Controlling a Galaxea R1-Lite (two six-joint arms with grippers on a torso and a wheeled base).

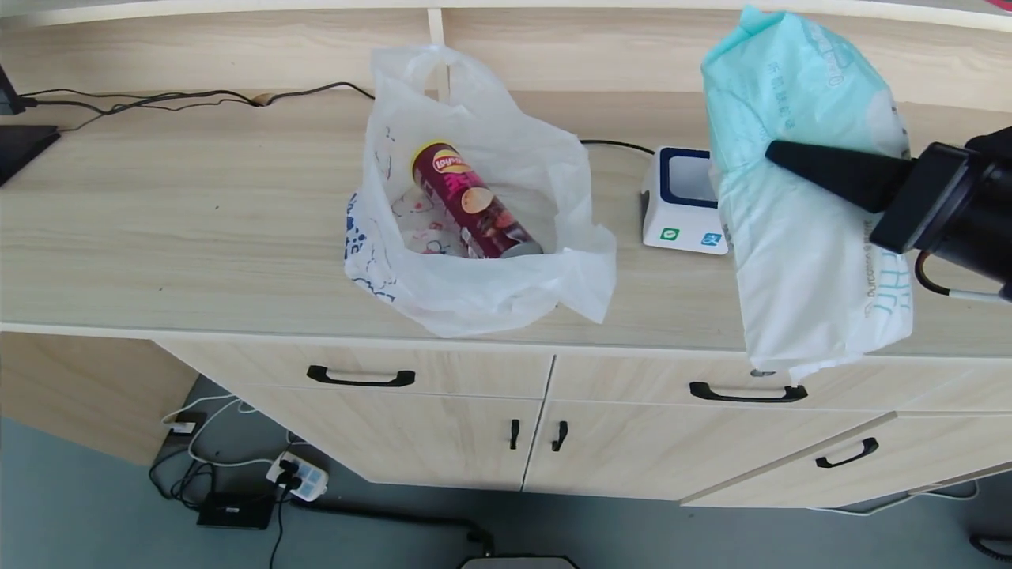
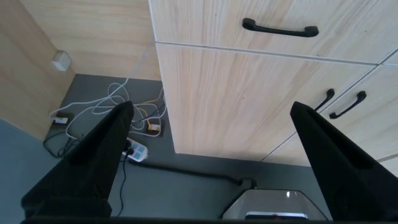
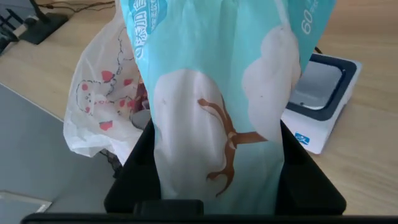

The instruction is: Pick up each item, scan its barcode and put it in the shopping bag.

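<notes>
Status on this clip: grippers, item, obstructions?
Right gripper shut on tissue pack by scanner. Left gripper open, down by cabinets. Chip can in shopping bag. No obstruction seen.

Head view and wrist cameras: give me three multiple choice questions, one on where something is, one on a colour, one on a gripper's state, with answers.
1. Where is the chips can?
A) lying in the shopping bag
B) on the floor
C) in a drawer

2. What colour is the pack in the right gripper?
A) red
B) light teal and white
C) black

3. How is the left gripper?
A) shut on a can
B) shut on a bag
C) open, holding nothing

Answers:
1 A, the can lies inside the bag's open mouth.
2 B, its wrapper shows teal and white.
3 C, its fingers stand wide apart, nothing between them.
</notes>
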